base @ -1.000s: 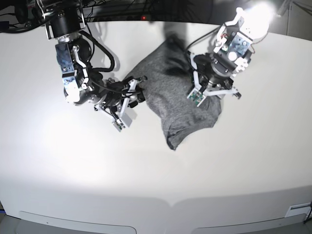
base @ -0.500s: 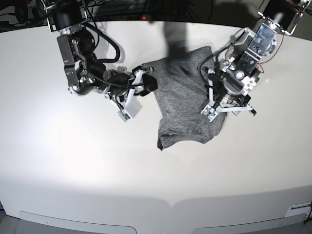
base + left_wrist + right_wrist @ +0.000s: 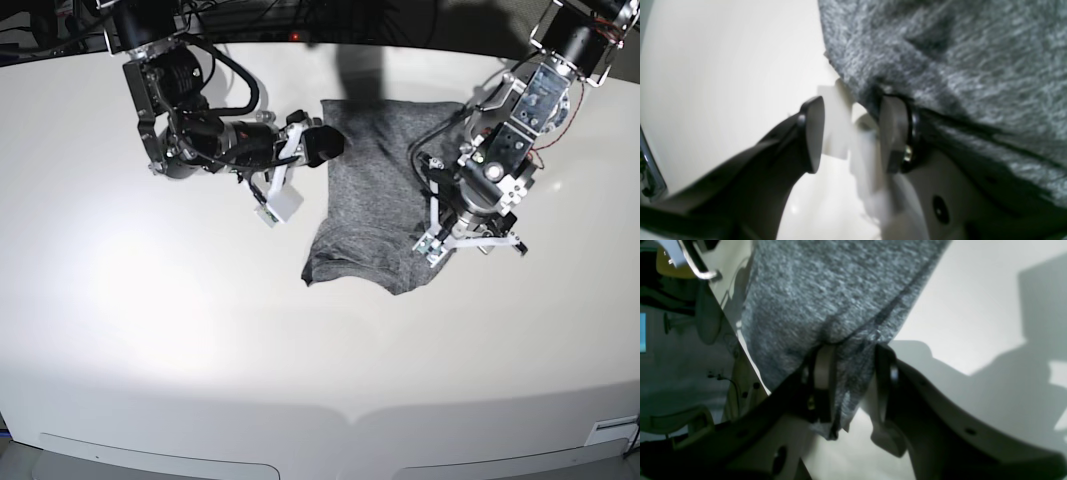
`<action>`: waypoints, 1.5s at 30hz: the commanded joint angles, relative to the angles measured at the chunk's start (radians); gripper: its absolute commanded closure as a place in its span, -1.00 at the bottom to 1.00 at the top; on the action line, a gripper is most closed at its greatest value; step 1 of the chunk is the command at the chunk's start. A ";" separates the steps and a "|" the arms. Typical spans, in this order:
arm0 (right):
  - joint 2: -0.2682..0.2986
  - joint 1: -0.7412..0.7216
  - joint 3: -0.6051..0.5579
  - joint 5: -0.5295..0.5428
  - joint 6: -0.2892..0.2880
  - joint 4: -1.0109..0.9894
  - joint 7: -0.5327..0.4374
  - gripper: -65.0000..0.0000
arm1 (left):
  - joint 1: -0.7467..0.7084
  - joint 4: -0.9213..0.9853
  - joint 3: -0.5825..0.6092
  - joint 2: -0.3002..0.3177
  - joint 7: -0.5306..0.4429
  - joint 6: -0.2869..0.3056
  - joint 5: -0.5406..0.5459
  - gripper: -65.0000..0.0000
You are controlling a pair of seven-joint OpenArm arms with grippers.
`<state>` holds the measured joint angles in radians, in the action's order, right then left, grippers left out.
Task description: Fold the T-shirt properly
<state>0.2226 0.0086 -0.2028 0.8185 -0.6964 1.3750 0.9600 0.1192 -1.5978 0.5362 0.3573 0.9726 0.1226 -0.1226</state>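
Observation:
The heather-grey T-shirt (image 3: 375, 180) lies folded in a rough rectangle on the white table (image 3: 200, 330). My right gripper (image 3: 325, 143) is at the shirt's far left corner. In the right wrist view this gripper (image 3: 853, 373) has grey fabric (image 3: 826, 290) bunched between its jaws. My left gripper (image 3: 455, 235) is at the shirt's near right edge. In the left wrist view the left gripper (image 3: 851, 133) stands open with nothing between the jaws. The shirt (image 3: 957, 50) drapes over the outside of one of its fingers (image 3: 893, 133).
Dark cables and equipment (image 3: 250, 20) run along the table's far edge. The table's front edge (image 3: 350, 420) curves across the bottom of the base view. Both arms cast shadows on the table beside the shirt.
Both arms have drawn the shirt out from a bunched diagonal heap into a flatter rectangle. The right gripper moved right and away; the left gripper moved right and nearer.

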 commanded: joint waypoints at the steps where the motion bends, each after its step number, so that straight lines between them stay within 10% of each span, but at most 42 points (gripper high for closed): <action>1: 0.005 -0.008 0.011 -0.003 -0.002 0.009 0.009 0.37 | 0.017 -0.014 -0.005 0.006 -0.004 -0.007 -0.009 0.20; 13: 0.004 -0.008 0.272 -0.003 -0.002 0.288 -0.051 0.37 | 0.088 -0.192 -0.012 0.021 0.009 -0.160 -0.033 0.20; 20: 0.005 -0.005 0.407 -0.003 -0.002 0.337 0.057 0.37 | 0.052 -0.428 -0.054 0.153 0.097 -0.202 -0.028 0.20; 30: 0.080 0.153 0.586 0.049 -0.002 0.357 0.092 0.37 | -0.304 -0.625 -0.378 0.259 0.117 -0.206 0.000 0.20; 45: 0.174 0.611 0.863 0.162 -0.002 0.517 0.159 0.37 | -0.835 -0.758 -0.662 0.258 0.091 -0.205 -0.008 0.20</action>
<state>0.3798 0.6140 0.6498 0.9653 -0.6937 1.8748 1.1267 -0.7151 -2.3421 -0.1173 0.6029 1.0752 -0.0746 -0.1116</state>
